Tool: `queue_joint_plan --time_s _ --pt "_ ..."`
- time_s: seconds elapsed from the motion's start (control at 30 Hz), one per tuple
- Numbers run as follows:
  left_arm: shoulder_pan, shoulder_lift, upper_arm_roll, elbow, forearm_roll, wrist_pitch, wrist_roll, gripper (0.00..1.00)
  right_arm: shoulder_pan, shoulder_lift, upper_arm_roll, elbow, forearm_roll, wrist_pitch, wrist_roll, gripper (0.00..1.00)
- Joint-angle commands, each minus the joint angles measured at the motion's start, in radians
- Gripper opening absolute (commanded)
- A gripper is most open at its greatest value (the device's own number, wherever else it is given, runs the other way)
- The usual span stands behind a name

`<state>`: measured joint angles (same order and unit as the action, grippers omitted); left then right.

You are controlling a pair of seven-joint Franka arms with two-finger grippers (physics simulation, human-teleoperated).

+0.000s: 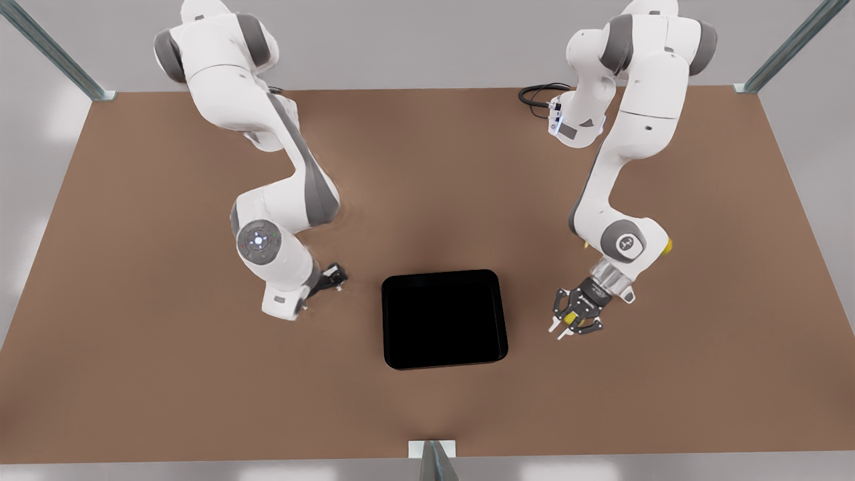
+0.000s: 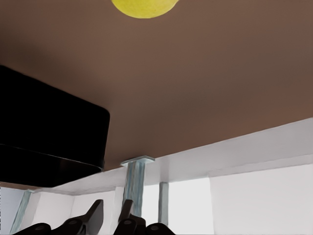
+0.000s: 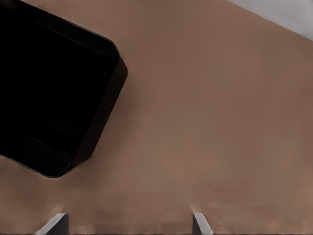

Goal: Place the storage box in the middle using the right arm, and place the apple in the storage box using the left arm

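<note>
Front view: two white jointed robot arms with grey joints reach in from 12 o'clock over one matte brown tabletop [image 1: 427, 167]. There is one storage box [image 1: 443, 319], a shallow matte black rectangular bin with rounded corners. It lies flat and empty just toward 6 o'clock from the table's middle.

At the box's 9 o'clock, near it but apart, is the right gripper [image 1: 336, 275], slim and black, low over the table. At the box's 3 o'clock, also apart, the left gripper [image 1: 568, 321], a wider black linked claw, points toward 7 o'clock. Its tips are a little apart and it holds nothing.

A small yellow patch [image 1: 666, 246] peeks out at 2 o'clock of that arm's wrist, too little to identify. Three grey metal struts [image 1: 435, 459] stand at the table's 11, 1 and 6 o'clock edges, and one black cable [image 1: 538, 95] loops at the far edge. Pale grey walls surround the table.

Left wrist view: one apple [image 2: 144, 7], round and yellow-green, rests on the bare brown table, cut by the frame edge. It is well apart from the black box's rounded corner. The white wall and a strut lie beyond the table edge.

Right wrist view: the right gripper's two white tips [image 3: 200, 223] stand wide apart with only bare table between them, gripping nothing. The box's corner is near but untouched.
</note>
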<state>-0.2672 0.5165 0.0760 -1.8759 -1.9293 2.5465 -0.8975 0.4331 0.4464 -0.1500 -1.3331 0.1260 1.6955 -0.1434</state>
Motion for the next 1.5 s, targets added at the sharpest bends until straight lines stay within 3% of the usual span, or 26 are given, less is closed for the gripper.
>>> queue_joint_plan --time_s 0.0,0.03,0.1,0.13,0.2,0.33,0.53,0.93,1.0,1.07,1.13,1.37,1.47 --pt "0.0 0.0 -0.001 0.0 0.021 -0.002 0.0 0.38 -0.013 -0.029 -0.016 -0.006 0.0 -0.058 0.001 1.0" --pt "0.0 0.003 0.008 -0.006 0.024 -0.011 0.009 0.48 -0.088 -0.109 -0.03 -0.035 -0.009 -0.181 0.001 1.0" --pt "0.0 0.014 0.08 -0.035 0.073 -0.13 0.009 0.99 -0.174 -0.253 -0.033 -0.176 -0.039 -0.227 0.004 1.0" --pt "0.002 0.034 0.111 -0.035 0.105 -0.181 0.012 1.0 -0.183 -0.294 -0.033 -0.219 -0.068 -0.221 0.004 1.0" --pt "0.013 0.071 0.125 -0.034 0.105 -0.203 0.054 1.0 -0.205 -0.365 -0.033 -0.253 -0.103 -0.226 0.002 1.0" --pt "0.016 0.134 0.136 -0.034 0.038 -0.203 0.127 1.0 -0.205 -0.364 -0.033 -0.248 -0.106 -0.229 0.004 1.0" --pt "0.017 0.128 0.143 -0.074 0.003 -0.201 0.178 1.0 -0.205 -0.37 -0.033 -0.25 -0.106 -0.231 0.002 1.0" --pt "0.022 0.166 0.114 -0.115 -0.293 -0.198 0.417 0.99 -0.205 -0.388 -0.037 -0.242 -0.141 -0.26 0.002 1.0" --pt "0.022 0.18 0.114 -0.111 -0.313 -0.198 0.42 0.71 -0.205 -0.385 -0.039 -0.245 -0.141 -0.26 -0.004 1.0" --pt "0.022 0.186 0.114 -0.111 -0.313 -0.199 0.425 0.58 -0.205 -0.382 -0.039 -0.247 -0.141 -0.26 -0.005 1.0" --pt "0.022 0.186 0.113 -0.111 -0.313 -0.198 0.425 0.51 -0.205 -0.38 -0.039 -0.248 -0.141 -0.26 -0.001 1.0" --pt "0.023 0.169 0.114 -0.111 -0.31 -0.193 0.424 0.49 -0.203 -0.377 -0.039 -0.252 -0.137 -0.258 -0.002 1.0" --pt "0.022 0.033 0.073 -0.103 -0.287 -0.08 0.318 0.49 -0.203 -0.376 -0.039 -0.248 -0.137 -0.258 -0.002 1.0"
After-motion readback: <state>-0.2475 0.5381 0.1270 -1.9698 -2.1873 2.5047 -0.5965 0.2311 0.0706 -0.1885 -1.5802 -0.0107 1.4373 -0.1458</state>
